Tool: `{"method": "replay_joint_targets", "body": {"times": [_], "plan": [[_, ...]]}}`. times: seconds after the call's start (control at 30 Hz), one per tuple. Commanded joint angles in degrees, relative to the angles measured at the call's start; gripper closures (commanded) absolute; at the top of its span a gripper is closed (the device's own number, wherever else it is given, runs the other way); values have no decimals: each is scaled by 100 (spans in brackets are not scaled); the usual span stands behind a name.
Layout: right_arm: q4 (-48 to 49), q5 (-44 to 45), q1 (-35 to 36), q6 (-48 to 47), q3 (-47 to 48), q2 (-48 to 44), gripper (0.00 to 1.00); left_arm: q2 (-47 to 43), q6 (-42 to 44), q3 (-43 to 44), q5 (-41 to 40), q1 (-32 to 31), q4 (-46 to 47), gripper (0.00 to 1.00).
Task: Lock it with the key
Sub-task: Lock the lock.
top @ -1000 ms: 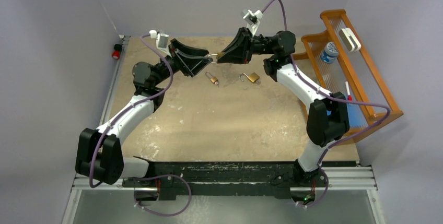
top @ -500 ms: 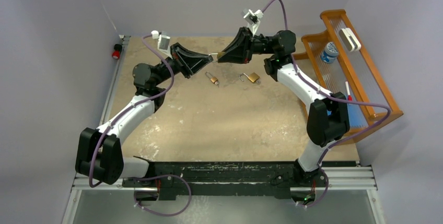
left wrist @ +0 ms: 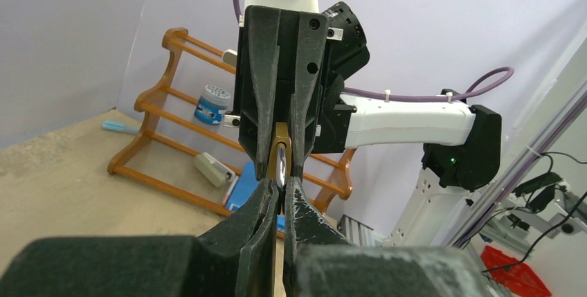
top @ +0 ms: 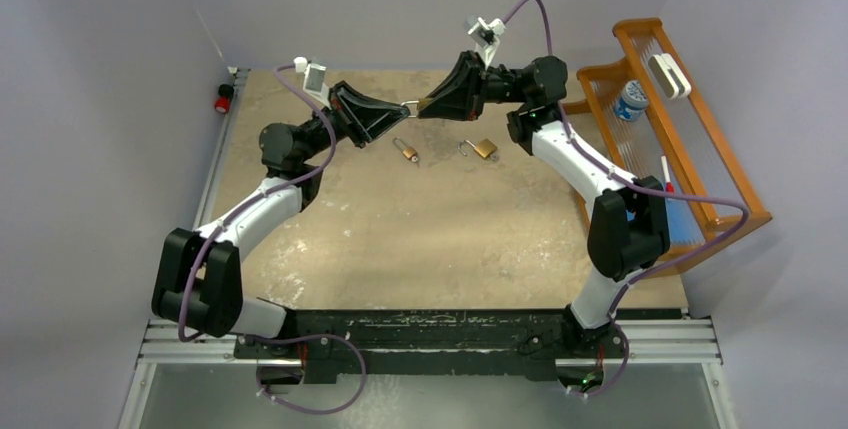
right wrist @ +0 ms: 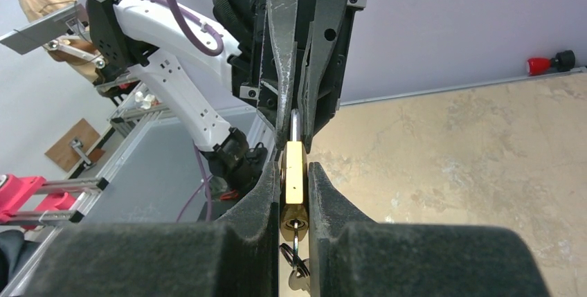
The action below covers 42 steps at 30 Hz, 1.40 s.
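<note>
A brass padlock [right wrist: 293, 181] hangs in the air over the far middle of the table, clamped by its body in my right gripper [right wrist: 295, 172]. A key [right wrist: 295, 226] sticks in its keyhole, with a ring and another key dangling below. My left gripper [left wrist: 280, 185] faces it from the left and is shut on the silver shackle [left wrist: 281, 167]. In the top view the two grippers meet tip to tip at the padlock [top: 421, 106], the left gripper [top: 401, 109] against the right gripper [top: 428, 106].
Two more brass padlocks lie on the table below the grippers, one [top: 407, 151] to the left and one [top: 483, 148] with an open shackle. A wooden rack [top: 690, 139] with small items stands at the right edge. A red knob [top: 222, 101] sits at the far left.
My left gripper stood open around the shackle and has closed on it. The left arm's elbow has shifted slightly right. The right arm and padlock have stayed still.
</note>
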Motion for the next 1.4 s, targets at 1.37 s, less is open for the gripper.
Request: {"method": "replay_joint_targets", "body": {"times": [1.37], "plan": [[36,600,824,-323,560,10,100,-361,2064,36,-769,-722,-1616,100]]}}
